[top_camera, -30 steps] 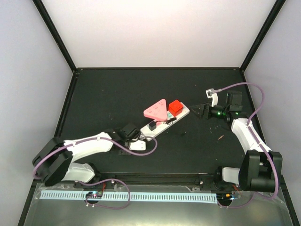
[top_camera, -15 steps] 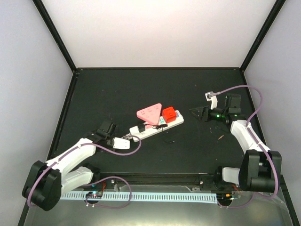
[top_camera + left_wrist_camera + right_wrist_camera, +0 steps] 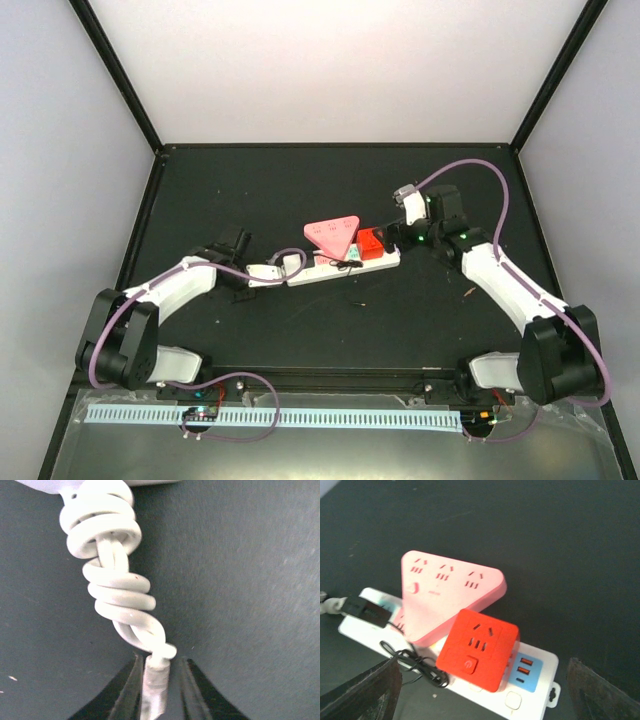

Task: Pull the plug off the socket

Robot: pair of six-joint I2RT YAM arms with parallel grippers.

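The white socket strip (image 3: 322,271) lies across the mat's middle. A pink triangular adapter (image 3: 332,233), a red cube adapter (image 3: 372,243) and a small black plug (image 3: 296,262) sit in it. My left gripper (image 3: 250,272) is at the strip's left end, jaws close around the taped end of its knotted white cord stub (image 3: 112,580). My right gripper (image 3: 393,240) is open at the strip's right end. In the right wrist view its fingers (image 3: 375,690) flank the red cube (image 3: 480,647), apart from it. The pink adapter (image 3: 445,590) and the strip (image 3: 545,660) also show there.
A thin black wire (image 3: 415,662) is bunched on the strip's front edge, leading to the black plug (image 3: 367,611). The black mat (image 3: 300,190) is fenced by a black frame and white walls. Small debris (image 3: 470,292) lies at the right.
My left gripper swung left and back with the cord stub, dragging the strip left and turning it nearly level. My right gripper moved left to the strip's right end, by the red cube.
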